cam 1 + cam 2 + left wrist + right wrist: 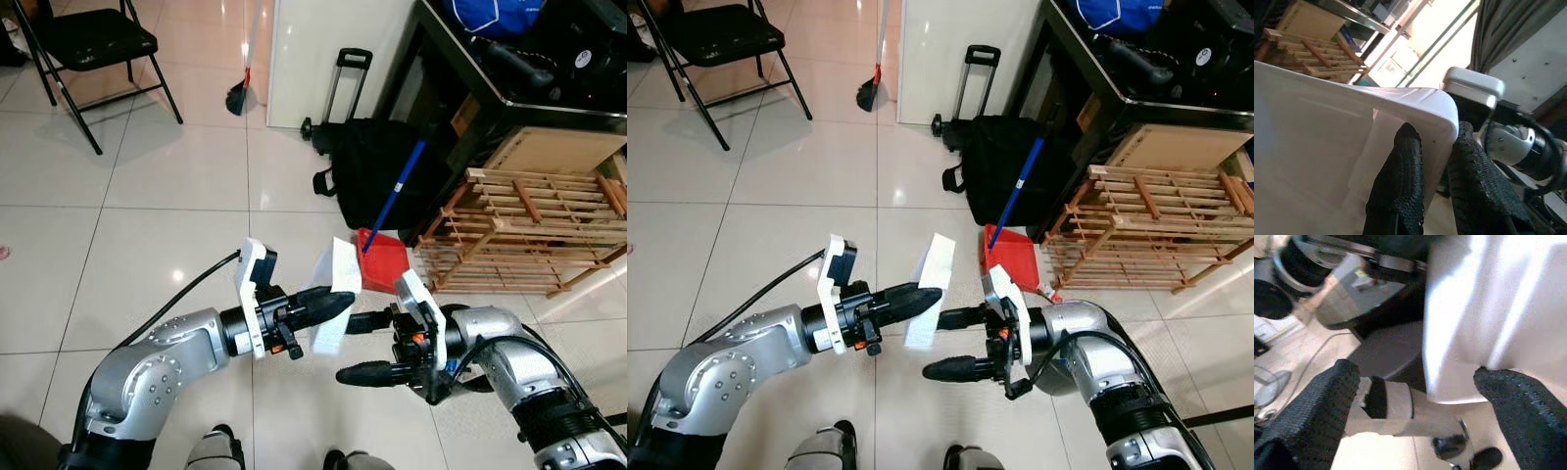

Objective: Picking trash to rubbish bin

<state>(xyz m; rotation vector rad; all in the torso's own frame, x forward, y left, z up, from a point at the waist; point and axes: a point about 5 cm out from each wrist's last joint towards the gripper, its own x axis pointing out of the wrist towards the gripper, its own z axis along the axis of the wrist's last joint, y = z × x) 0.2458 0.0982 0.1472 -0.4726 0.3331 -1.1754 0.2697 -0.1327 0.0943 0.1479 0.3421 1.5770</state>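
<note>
Glossy cream tiles cover the floor (167, 196), with a folding chair (88, 44), a black bag (377, 181), a red dustpan (384, 262) and a slatted wooden rack (534, 230) around. A smooth, stiff white plastic tray hangs above the floor, pinched between the fingers (1400, 191) of the left hand (333, 302). Just beside it, the right hand (364, 346) is spread wide, holding nothing, the tray's lower edge between its textured black fingers (1520, 401).

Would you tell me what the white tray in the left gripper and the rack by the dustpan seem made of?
White tray: likely thin moulded plastic, showing a rim and rounded corner. Rack: unfinished pale wood slats with visible grain. Left gripper pinches the tray.
</note>
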